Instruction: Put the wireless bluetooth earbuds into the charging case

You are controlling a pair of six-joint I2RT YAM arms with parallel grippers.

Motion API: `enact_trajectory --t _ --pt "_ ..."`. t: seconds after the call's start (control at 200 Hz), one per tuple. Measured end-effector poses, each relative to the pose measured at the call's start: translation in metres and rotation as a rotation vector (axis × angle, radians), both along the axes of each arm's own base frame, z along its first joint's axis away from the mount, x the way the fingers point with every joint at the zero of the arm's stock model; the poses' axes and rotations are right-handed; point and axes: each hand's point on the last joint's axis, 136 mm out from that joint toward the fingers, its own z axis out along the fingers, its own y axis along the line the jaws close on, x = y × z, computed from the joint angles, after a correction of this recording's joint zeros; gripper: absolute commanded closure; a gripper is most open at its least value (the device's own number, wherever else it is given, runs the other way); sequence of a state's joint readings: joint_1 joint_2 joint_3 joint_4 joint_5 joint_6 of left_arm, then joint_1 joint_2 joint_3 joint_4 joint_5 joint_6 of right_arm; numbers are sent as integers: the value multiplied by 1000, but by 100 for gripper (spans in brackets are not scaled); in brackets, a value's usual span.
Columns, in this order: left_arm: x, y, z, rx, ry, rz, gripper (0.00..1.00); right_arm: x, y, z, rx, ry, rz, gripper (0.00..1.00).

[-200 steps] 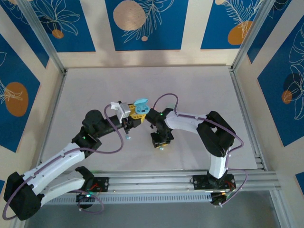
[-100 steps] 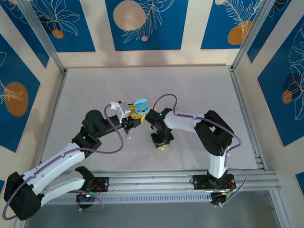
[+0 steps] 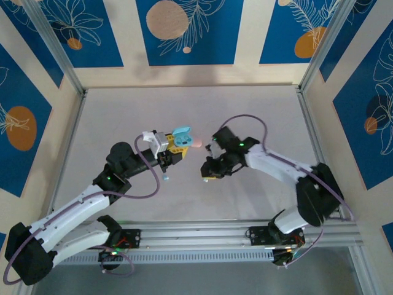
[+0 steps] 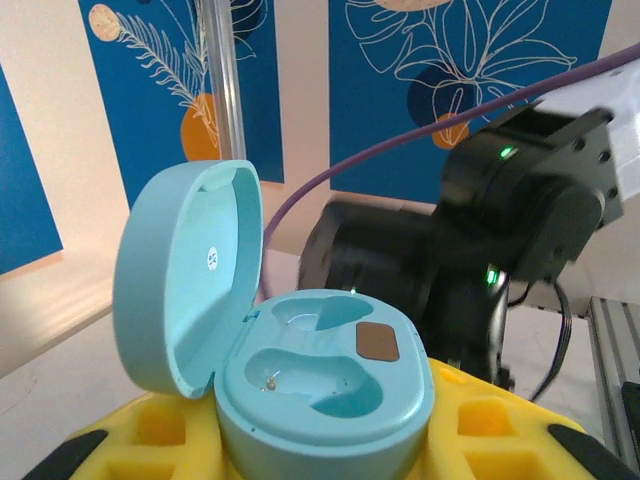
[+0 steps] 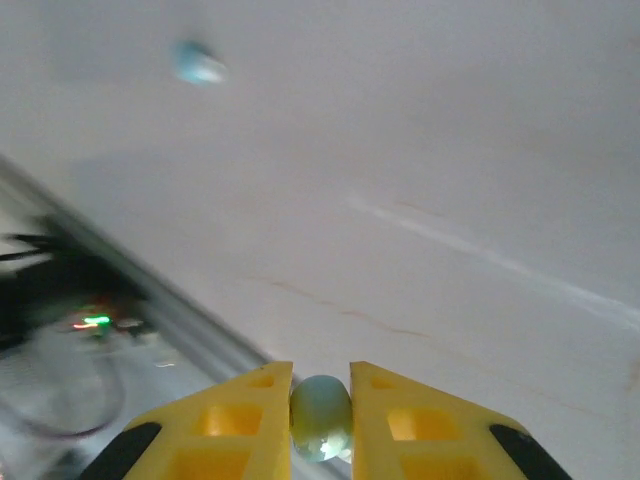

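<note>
My left gripper [image 3: 175, 147] [image 4: 325, 455] is shut on the light blue charging case [image 3: 181, 136] [image 4: 325, 375], its yellow fingers [image 4: 140, 440] hugging the base. The lid [image 4: 185, 275] stands open and both wells are empty. To the case's right, my right gripper [image 3: 209, 174] [image 5: 321, 420] is shut on a pale blue-green earbud [image 5: 321, 415], pinched between its yellow fingers [image 5: 225, 425] above the table. Another small blue earbud [image 3: 167, 178] [image 5: 200, 62] lies loose on the table, just in front of the left gripper.
The white table [image 3: 258, 117] is walled by an aluminium frame [image 3: 316, 141] and blue patterned panels. A small pinkish spot [image 3: 196, 144] lies beside the case. The right arm's dark wrist [image 4: 480, 240] looms close behind the case. A rail [image 3: 233, 233] runs along the near edge.
My right gripper has closed on the earbud and lifted it off the table, while its arm has swung out to the right. The left arm and the case have not moved.
</note>
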State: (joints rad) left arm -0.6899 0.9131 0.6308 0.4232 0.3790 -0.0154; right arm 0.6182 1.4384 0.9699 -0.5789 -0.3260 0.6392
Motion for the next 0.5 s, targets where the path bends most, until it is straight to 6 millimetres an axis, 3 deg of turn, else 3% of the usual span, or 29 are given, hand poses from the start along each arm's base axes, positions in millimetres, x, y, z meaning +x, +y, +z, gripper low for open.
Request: enact_trajectory --t 0.24,0.495 --pt "1 2 0 4 -2 18 80 28 -18 70 519 76 -180 80" --pt "2 2 -4 18 -4 18 80 24 -16 133 758 106 -78 79"
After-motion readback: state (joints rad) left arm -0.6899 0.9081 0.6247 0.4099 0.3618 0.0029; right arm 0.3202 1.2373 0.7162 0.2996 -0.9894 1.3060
